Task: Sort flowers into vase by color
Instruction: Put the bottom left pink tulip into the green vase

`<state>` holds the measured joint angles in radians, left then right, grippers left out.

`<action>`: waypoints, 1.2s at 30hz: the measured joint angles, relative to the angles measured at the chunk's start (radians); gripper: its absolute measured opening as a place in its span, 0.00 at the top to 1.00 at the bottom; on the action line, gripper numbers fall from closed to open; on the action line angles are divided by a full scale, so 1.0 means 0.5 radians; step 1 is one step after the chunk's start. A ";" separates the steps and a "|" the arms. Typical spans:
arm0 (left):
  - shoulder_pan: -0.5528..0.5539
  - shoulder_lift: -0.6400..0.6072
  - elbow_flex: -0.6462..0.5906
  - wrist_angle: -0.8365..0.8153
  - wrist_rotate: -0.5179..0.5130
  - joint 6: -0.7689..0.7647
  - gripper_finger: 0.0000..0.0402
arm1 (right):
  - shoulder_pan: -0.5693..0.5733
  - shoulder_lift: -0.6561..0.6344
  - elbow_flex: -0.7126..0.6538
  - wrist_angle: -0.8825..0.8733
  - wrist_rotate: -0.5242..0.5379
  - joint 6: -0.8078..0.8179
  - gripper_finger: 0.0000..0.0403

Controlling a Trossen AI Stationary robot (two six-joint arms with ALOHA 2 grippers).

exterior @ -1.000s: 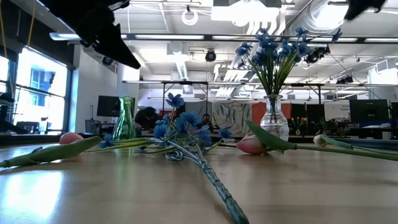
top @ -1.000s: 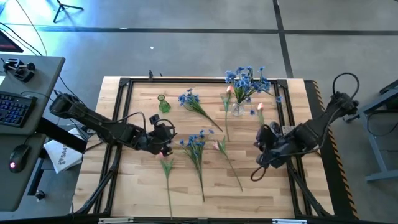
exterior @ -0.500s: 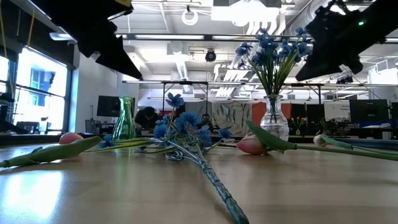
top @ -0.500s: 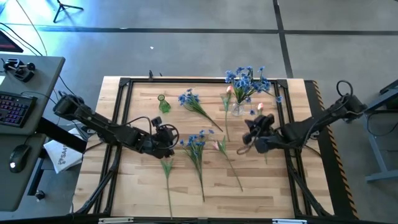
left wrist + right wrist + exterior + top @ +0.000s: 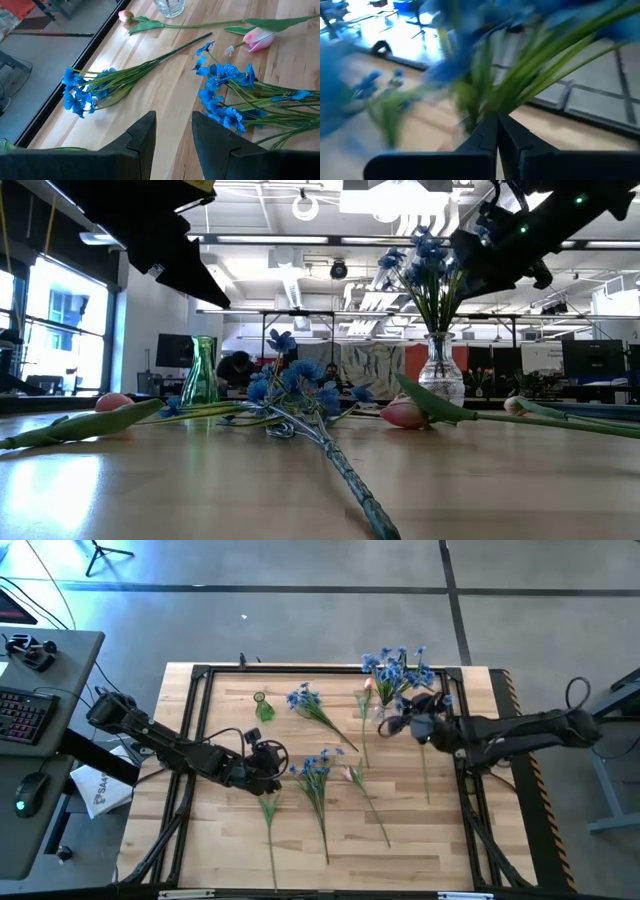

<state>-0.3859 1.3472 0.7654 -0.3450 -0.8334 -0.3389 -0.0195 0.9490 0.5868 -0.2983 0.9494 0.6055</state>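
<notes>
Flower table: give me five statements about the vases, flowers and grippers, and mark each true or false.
1. The clear vase holds blue flowers. True.
2. The green vase holds pink tulips. False: nothing shows in it.
3. The left gripper is open with nothing between its fingers. True.
4. The right gripper hangs over the near edge of the table. False: it is at the clear vase, fingers shut, near the far edge.
5. All blue flowers are already in a vase. False: a blue bunch and another blue bunch lie on the table.
</notes>
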 joint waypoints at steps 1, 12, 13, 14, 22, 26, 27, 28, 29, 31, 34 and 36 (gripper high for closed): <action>0.000 0.000 0.000 0.000 -0.001 0.000 0.71 | -0.041 -0.021 0.000 0.001 -0.002 -0.021 1.00; 0.000 0.000 0.000 -0.001 0.000 -0.002 0.71 | -0.245 -0.195 0.072 -0.110 -0.572 -0.306 1.00; -0.002 0.000 0.000 -0.001 0.000 -0.002 0.71 | -0.245 -0.219 0.127 -0.230 -0.613 -0.264 1.00; -0.004 0.000 0.000 -0.002 0.000 -0.002 0.71 | -0.245 -0.240 0.190 -0.374 -0.663 -0.200 1.00; -0.011 -0.033 0.000 -0.246 0.000 -0.243 0.71 | -0.137 -0.227 0.531 -1.238 -1.162 0.337 1.00; -0.063 -0.124 0.000 -0.669 0.000 -0.645 0.71 | 0.085 -0.192 0.499 -1.300 -1.107 0.593 1.00; -0.084 -0.150 0.000 -0.778 0.002 -0.748 0.71 | 0.145 -0.171 0.471 -1.301 -1.075 0.643 1.00; -0.108 -0.175 0.000 -0.891 0.006 -0.853 0.71 | 0.201 -0.151 0.441 -1.290 -1.053 0.695 1.00; -0.132 -0.201 0.000 -0.985 0.023 -0.948 0.71 | 0.260 -0.128 0.412 -1.270 -1.032 0.752 1.00; -0.183 -0.242 0.000 -1.122 0.089 -1.118 0.71 | 0.376 -0.086 0.340 -1.196 -0.999 0.854 1.00; -0.266 -0.262 0.000 -1.175 0.269 -1.291 0.71 | 0.540 0.010 0.218 -0.976 -0.969 0.952 1.00; -0.321 -0.258 0.000 -1.135 0.436 -1.333 0.71 | 0.640 0.089 0.137 -0.739 -0.942 0.964 1.00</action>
<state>-0.5465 1.2182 0.7654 -0.9127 -0.6153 -1.0055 0.3006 0.9934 0.6553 -0.6681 0.4786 1.0876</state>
